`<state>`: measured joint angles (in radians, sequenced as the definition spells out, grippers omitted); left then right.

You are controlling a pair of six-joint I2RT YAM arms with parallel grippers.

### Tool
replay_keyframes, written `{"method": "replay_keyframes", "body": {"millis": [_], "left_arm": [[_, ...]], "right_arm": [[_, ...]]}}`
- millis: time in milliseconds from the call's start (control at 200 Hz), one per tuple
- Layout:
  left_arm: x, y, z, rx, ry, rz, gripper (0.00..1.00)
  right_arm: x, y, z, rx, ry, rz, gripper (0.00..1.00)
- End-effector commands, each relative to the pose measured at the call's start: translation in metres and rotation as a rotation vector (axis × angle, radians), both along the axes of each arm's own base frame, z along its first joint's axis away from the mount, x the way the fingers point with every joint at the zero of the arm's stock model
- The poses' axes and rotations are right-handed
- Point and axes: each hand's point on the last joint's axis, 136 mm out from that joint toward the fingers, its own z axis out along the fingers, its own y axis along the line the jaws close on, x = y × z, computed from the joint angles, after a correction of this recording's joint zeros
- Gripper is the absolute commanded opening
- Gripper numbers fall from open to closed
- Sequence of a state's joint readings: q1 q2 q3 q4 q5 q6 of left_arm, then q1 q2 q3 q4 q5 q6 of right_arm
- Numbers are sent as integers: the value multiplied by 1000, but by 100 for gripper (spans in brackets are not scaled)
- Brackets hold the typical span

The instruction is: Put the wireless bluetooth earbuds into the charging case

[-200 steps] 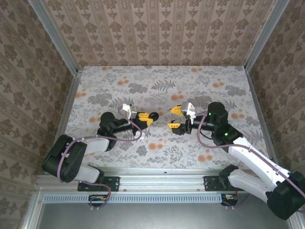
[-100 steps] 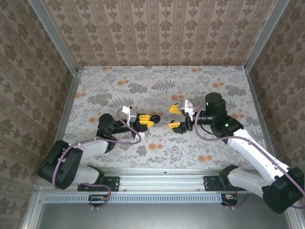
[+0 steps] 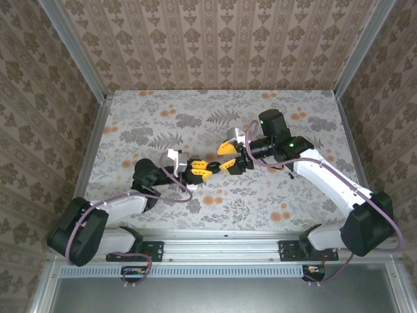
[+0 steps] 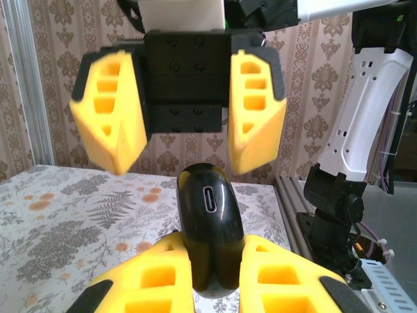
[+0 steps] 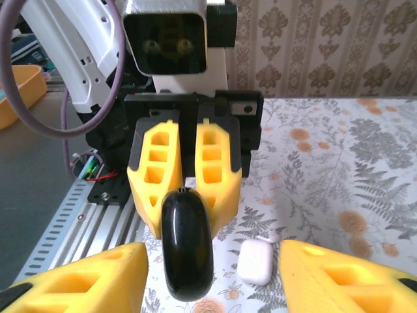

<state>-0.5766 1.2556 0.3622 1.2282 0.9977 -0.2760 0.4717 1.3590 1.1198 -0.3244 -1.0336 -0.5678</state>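
My left gripper [image 4: 210, 261] is shut on a glossy black pebble-shaped case [image 4: 205, 215] whose charging port faces its camera, held above the table. In the top view the left gripper [image 3: 203, 168] meets my right gripper [image 3: 229, 156] tip to tip at the table's middle. My right gripper [image 5: 212, 287] is open, its yellow fingers [image 5: 78, 280] wide on either side of the black case [image 5: 187, 251] without touching it. A small white charging case [image 5: 257, 261] lies shut on the floral table below. The earbuds are out of view.
The floral table [image 3: 287, 195] stretches behind and to both sides of the grippers. An aluminium rail [image 5: 85, 222] runs along the near edge, and patterned walls [image 3: 215, 45] close in the other three sides.
My right arm has swung left, so the grippers now meet. The right jaws have narrowed somewhat around the black case.
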Motion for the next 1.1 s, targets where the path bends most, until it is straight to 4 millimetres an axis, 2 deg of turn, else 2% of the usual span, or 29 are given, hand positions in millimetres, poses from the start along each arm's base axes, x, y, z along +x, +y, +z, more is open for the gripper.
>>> {"method": "replay_keyframes", "body": {"millis": [0, 70, 95, 155, 285, 300, 430, 560, 705, 775, 900, 1095], "left_arm": [[-9, 2, 8, -24, -62, -13, 12], [-9, 3, 10, -28, -66, -4, 12], [-9, 3, 10, -30, -69, 1, 12], [-9, 4, 12, -35, -73, 12, 12], [-4, 5, 16, -61, -53, 61, 12], [-5, 5, 17, -65, -52, 60, 12], [-8, 2, 22, -84, -36, 65, 12], [-12, 2, 33, -117, -28, 72, 12], [-20, 3, 45, -147, -42, 66, 12], [-23, 4, 48, -154, -47, 60, 12], [-27, 4, 49, -161, -58, 58, 12], [-29, 7, 53, -175, -78, 70, 12]], "right_arm": [[-14, 6, 4, 3, -4, 90, 53], [-18, 8, 6, 1, -10, 106, 51], [-15, 10, -3, -12, 14, 109, 51], [-16, 11, -5, -15, 20, 112, 51], [-13, 11, -10, 10, 43, 85, 55], [-16, 9, -2, 34, 24, 80, 55], [-8, 9, 21, 187, -20, 8, 58], [-5, 4, 24, 219, -7, -58, 62], [-12, 4, 30, 241, 22, -32, 63], [-15, 4, 34, 251, 31, -13, 60], [-20, 8, 36, 252, 44, 28, 49], [-25, 14, 37, 241, 59, 85, 42]]}}
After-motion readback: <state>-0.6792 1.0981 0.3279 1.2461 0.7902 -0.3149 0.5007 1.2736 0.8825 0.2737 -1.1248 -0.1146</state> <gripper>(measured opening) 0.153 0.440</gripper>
